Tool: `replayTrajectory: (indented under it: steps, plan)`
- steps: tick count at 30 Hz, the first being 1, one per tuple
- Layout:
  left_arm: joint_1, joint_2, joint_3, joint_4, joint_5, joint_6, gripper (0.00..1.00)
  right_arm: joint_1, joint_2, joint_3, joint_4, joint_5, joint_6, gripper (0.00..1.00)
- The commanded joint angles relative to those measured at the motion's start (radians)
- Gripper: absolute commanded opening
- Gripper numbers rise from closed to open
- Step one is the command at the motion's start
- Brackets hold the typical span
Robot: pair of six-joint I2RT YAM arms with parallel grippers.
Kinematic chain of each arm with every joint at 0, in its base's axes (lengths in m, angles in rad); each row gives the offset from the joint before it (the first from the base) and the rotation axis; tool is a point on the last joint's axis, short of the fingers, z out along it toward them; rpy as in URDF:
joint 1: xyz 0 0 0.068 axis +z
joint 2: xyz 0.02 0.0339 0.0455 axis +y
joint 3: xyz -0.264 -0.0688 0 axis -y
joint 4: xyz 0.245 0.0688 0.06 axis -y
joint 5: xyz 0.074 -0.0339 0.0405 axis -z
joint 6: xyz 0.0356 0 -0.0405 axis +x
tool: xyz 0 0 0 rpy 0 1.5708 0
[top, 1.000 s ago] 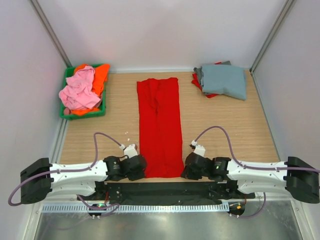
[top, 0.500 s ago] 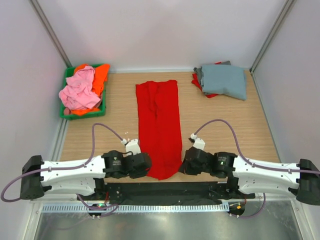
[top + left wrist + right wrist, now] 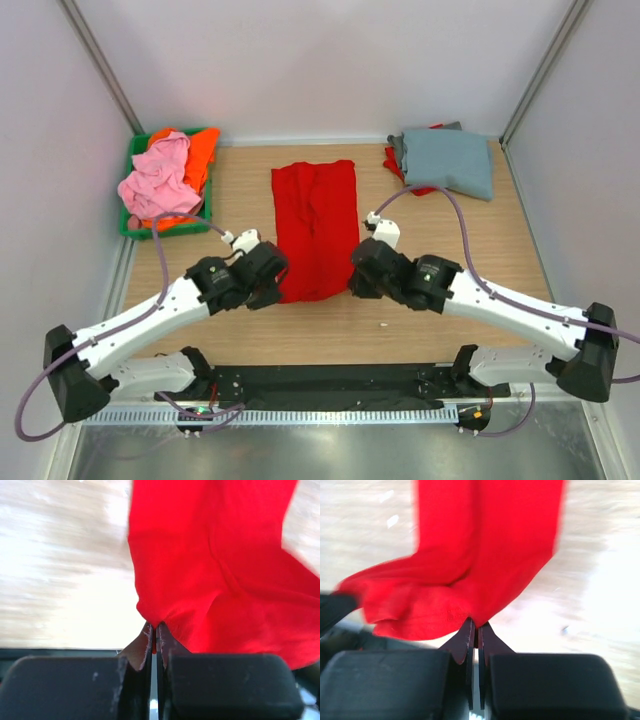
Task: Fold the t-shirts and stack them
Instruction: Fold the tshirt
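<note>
Lab cell: white panels enclose wooden table.

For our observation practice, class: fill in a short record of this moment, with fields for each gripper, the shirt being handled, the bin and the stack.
left gripper: shut on the near left corner of the red t-shirt
right gripper: shut on its near right corner
red t-shirt: far part flat on the table, near end held up by both grippers
green bin: far left, holds a crumpled pink t-shirt and orange t-shirt
stack: far right, folded grey-blue t-shirt on top of a red cloth
</note>
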Motion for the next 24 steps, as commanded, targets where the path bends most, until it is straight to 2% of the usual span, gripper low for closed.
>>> replayTrajectory:
  steps: [1,4,9,24]
  plan:
    - [0.131,0.087,0.070,0.042,0.077,0.189,0.00,-0.154,0.065,0.041,-0.001,-0.036,-0.153,0.01]
    - [0.215,0.169,0.133,0.067,0.112,0.281,0.00,-0.219,0.100,0.062,0.031,-0.082,-0.222,0.01]
    - [0.272,0.363,0.275,0.061,0.100,0.388,0.00,-0.305,0.226,0.159,0.037,-0.116,-0.305,0.01]
    - [0.419,0.706,0.564,0.037,0.129,0.539,0.00,-0.498,0.512,0.334,0.080,-0.249,-0.450,0.01]
